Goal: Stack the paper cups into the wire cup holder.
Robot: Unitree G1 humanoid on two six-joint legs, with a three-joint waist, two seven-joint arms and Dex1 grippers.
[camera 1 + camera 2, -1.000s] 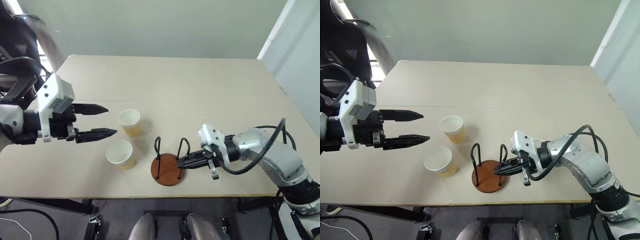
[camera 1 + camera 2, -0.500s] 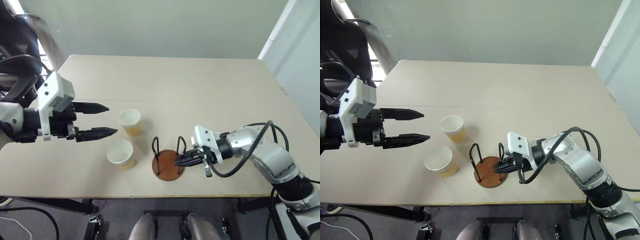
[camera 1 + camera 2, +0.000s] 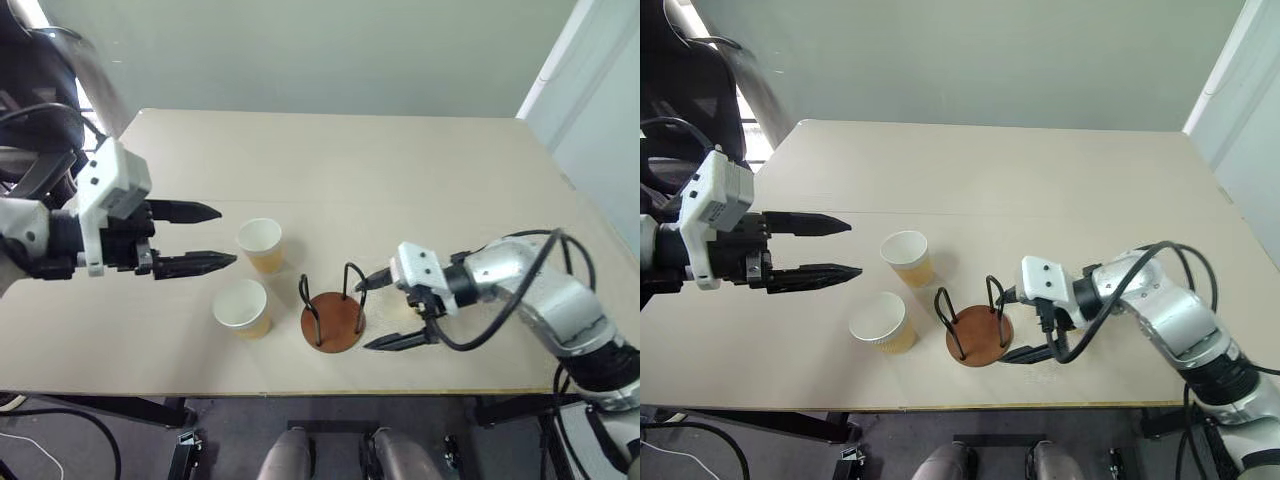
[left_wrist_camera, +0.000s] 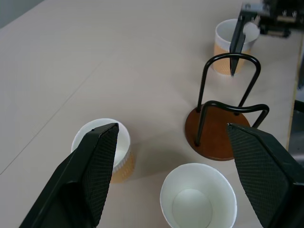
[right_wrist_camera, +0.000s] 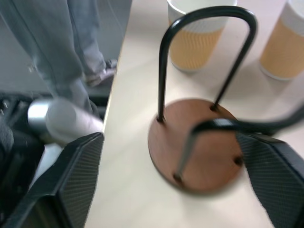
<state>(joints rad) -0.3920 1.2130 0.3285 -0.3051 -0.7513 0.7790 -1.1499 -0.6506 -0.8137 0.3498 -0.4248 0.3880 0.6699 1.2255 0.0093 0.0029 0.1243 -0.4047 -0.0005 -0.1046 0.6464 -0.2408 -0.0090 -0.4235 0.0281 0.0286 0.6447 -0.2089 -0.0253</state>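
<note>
The wire cup holder (image 3: 332, 322), a reddish-brown disc with two black wire loops, stands empty near the table's front edge. Two paper cups stand upright to its left, one (image 3: 259, 243) farther back and one (image 3: 240, 305) nearer the front. In the left wrist view a third cup (image 4: 221, 47) stands beyond the holder (image 4: 218, 137), beside my right gripper. That right gripper (image 3: 363, 317) is open just right of the holder, its fingers spread on either side of the base's right edge, holding nothing. My left gripper (image 3: 227, 236) hovers open left of the two cups, pointing at them.
The beige table (image 3: 330, 170) spreads wide behind the cups. Its front edge (image 3: 330, 392) runs close below the holder. A dark chair (image 3: 35, 90) stands off the far left corner. In the right wrist view a person's trouser legs (image 5: 80, 42) show beyond the table edge.
My right gripper, shut at the holder's right loop before, has opened wide. The holder has shifted slightly back and turned. My left gripper and the two cups kept still.
</note>
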